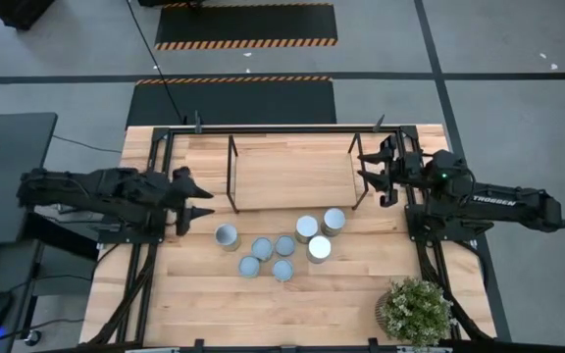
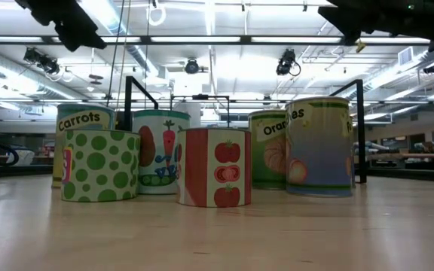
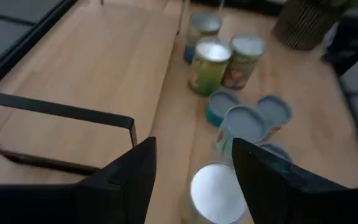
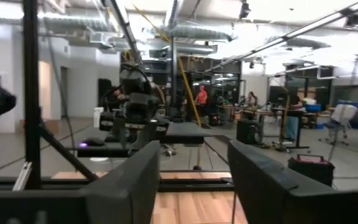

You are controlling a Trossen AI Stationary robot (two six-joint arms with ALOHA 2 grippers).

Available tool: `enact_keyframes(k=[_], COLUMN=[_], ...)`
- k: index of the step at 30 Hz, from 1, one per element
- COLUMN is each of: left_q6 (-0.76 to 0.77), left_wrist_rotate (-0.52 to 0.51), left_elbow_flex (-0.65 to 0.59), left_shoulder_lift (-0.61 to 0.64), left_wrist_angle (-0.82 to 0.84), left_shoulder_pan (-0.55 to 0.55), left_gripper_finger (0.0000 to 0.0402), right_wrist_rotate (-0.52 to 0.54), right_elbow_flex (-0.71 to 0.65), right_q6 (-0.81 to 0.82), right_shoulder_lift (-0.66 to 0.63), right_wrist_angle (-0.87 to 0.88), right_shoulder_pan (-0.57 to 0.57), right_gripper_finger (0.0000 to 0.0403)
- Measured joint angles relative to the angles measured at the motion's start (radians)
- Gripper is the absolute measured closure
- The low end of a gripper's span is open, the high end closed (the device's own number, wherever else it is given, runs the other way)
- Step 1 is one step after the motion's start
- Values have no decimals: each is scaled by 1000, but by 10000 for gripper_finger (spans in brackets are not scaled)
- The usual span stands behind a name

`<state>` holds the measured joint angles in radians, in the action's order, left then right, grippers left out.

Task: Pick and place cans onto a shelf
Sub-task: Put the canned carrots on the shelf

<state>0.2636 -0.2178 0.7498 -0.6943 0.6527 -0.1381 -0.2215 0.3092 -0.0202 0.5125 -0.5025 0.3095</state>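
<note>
Several cans (image 1: 282, 247) stand upright in a cluster on the wooden table, in front of the shelf (image 1: 292, 175). The low view shows their labels: carrots, green dots (image 2: 100, 165), tomatoes (image 2: 215, 167), oranges. The shelf, a dark rod frame with a light wood surface, holds nothing. My left gripper (image 1: 200, 201) hangs open above the table left of the cluster. The nearest can (image 3: 215, 191) shows beneath and beyond its fingers, apart from them. My right gripper (image 1: 365, 168) is open in the air by the shelf's right posts, pointing left with nothing between its fingers (image 4: 135, 180).
A small potted plant (image 1: 415, 312) stands at the table's near right corner. Black rails (image 1: 263, 127) run along the table's far edge and sides. Bare wood lies in front of the cans. People and desks show far off in the room behind.
</note>
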Motion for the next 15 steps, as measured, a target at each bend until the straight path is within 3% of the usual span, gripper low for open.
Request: enact_keyframes(k=[5,15], left_q6=[36,332], left_wrist_rotate=[-111,-98], left_elbow_flex=[88,200], left_shoulder_lift=[-147,-435], left_wrist_angle=[107,410], left_shoulder_pan=[-97,-197], left_gripper_finger=[186,182], right_wrist_rotate=[-8,-8], right_elbow_flex=[0,0], right_q6=[-58,-182], right_shoulder_lift=[0,11], right_wrist_angle=[45,110], right_shoulder_pan=[-43,-105], right_gripper_finger=[173,157])
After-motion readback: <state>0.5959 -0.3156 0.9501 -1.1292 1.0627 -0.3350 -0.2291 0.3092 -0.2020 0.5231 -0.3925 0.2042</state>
